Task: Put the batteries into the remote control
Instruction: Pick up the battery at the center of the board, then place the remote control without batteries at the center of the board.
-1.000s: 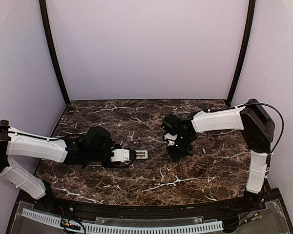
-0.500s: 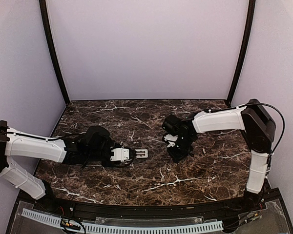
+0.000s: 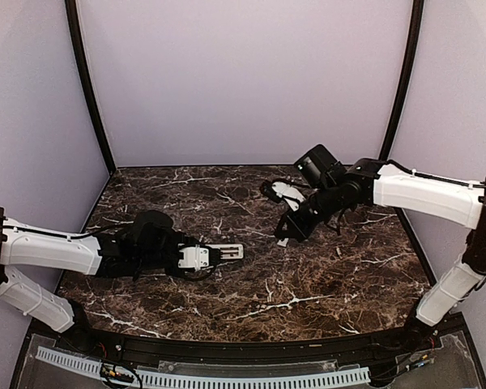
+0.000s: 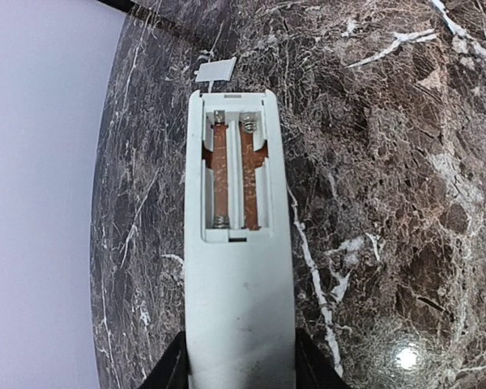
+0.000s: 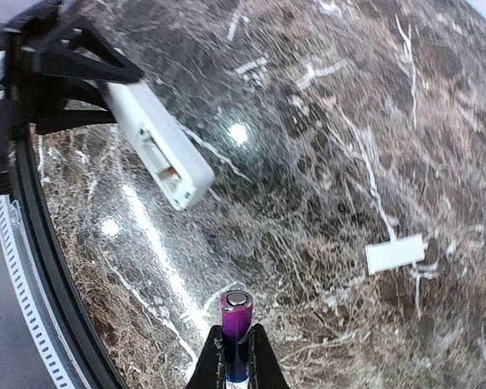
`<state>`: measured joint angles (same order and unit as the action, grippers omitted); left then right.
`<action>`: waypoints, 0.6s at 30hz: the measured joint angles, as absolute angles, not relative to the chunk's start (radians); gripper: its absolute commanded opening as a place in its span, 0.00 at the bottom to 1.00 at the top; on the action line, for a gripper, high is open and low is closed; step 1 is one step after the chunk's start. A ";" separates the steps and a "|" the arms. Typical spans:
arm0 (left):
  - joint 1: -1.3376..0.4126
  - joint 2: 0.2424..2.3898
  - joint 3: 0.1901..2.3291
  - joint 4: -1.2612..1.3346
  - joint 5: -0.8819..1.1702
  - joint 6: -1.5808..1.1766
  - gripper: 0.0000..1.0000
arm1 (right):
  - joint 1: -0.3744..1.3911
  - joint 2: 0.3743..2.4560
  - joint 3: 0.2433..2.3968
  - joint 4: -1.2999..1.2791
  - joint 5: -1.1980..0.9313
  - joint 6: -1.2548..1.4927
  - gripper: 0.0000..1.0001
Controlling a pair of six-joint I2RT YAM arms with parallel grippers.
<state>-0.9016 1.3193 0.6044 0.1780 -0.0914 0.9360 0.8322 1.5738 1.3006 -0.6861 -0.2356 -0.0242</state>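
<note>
Slim white plastic remote control, open battery bay facing up, sits at 9 o'clock of the dark marble table centre, pinched by the left gripper. At its 2 o'clock, the right gripper clamps a purple cylindrical battery.

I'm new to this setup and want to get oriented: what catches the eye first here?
The white remote control, gripped in the left claw at left-centre, shows its battery compartment open and empty. The right claw holds a purple battery above the dark marble table, and a small white cover lies loose on it nearby.
</note>
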 measured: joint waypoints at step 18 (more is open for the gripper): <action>-0.935 1.343 0.617 0.153 -0.024 0.856 0.00 | 0.833 1.299 1.033 -0.303 -0.484 -0.573 0.00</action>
<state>-0.9352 1.3426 0.6167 0.1528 -0.0238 0.8562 0.8330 1.2995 1.0332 -0.3035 -0.4839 -0.5728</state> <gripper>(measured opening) 0.363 0.050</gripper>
